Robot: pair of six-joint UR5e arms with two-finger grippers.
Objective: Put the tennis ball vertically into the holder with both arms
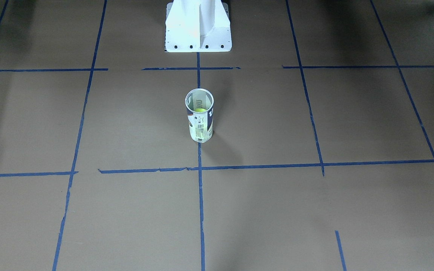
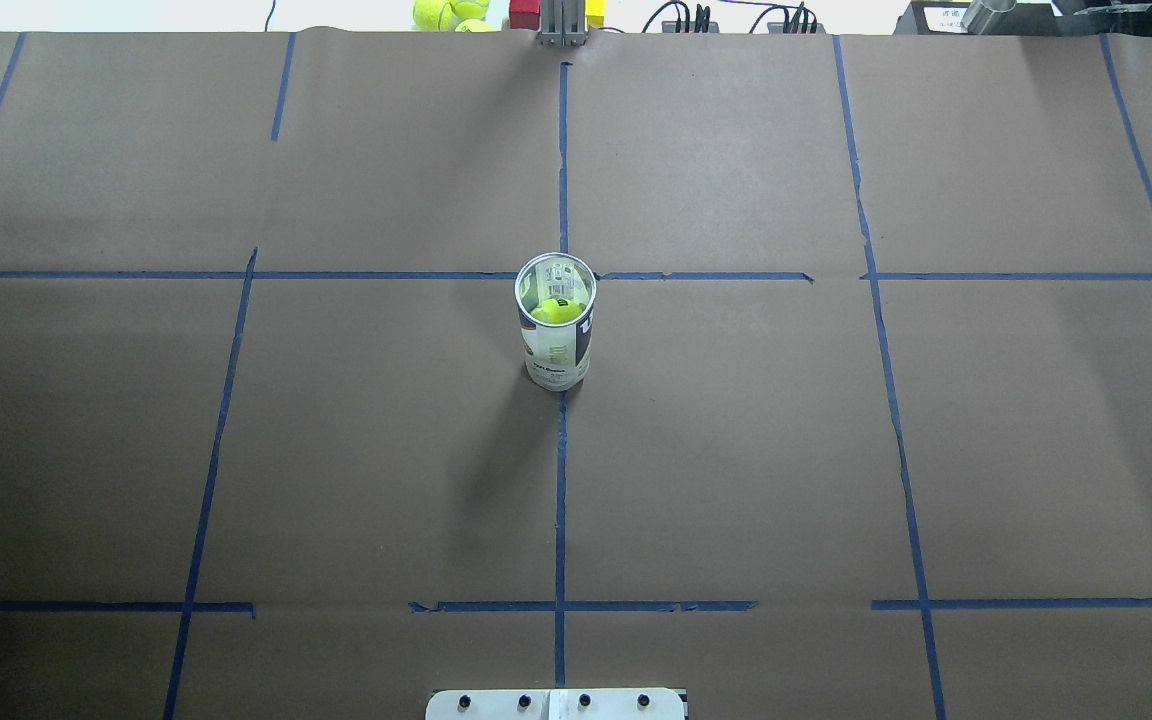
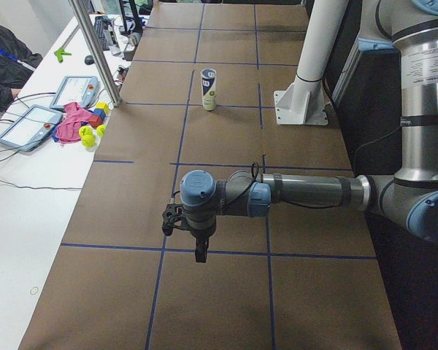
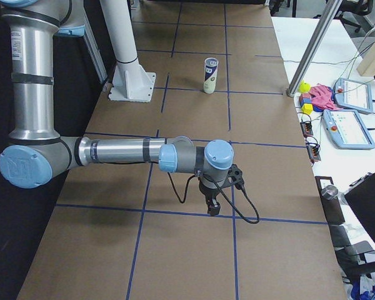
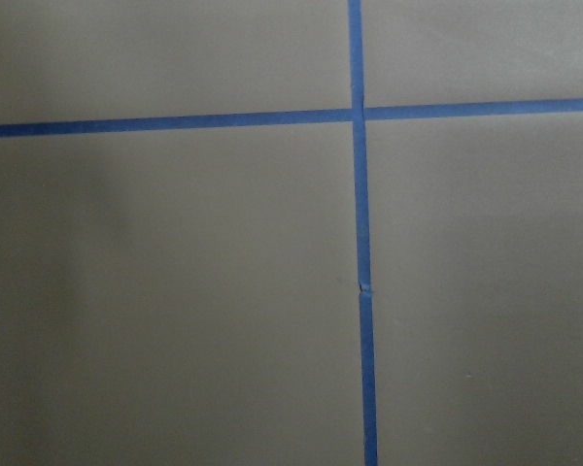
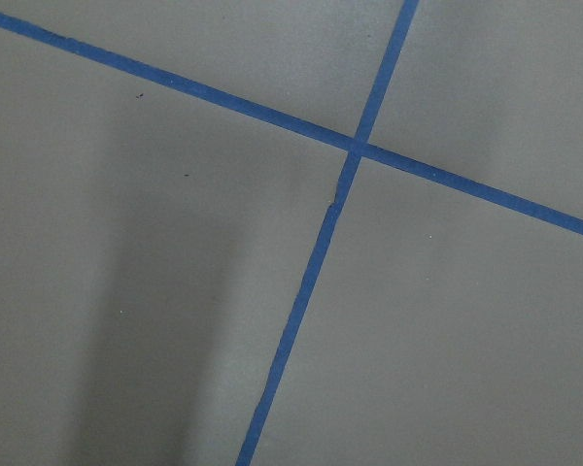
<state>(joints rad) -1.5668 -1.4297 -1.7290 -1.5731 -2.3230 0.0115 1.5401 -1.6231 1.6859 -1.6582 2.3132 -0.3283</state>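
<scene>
Overhead exterior: upright holder (image 2: 556,345) w/ tennis ball (image 2: 556,311) inside; left arm (image 3: 306,191), right arm (image 4: 119,152) jaws: can't tell.

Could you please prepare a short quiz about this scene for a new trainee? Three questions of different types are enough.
1. True or false: the holder lies on its side.
2. Multiple choice: the yellow tennis ball at the middle of the overhead view is
A) inside the holder
B) beside the holder
C) balanced on top of the holder's rim
3. Fill in the missing word: the holder's open end faces ____.

Key: 1 false, it stands upright. 2 A. 3 up.
</scene>
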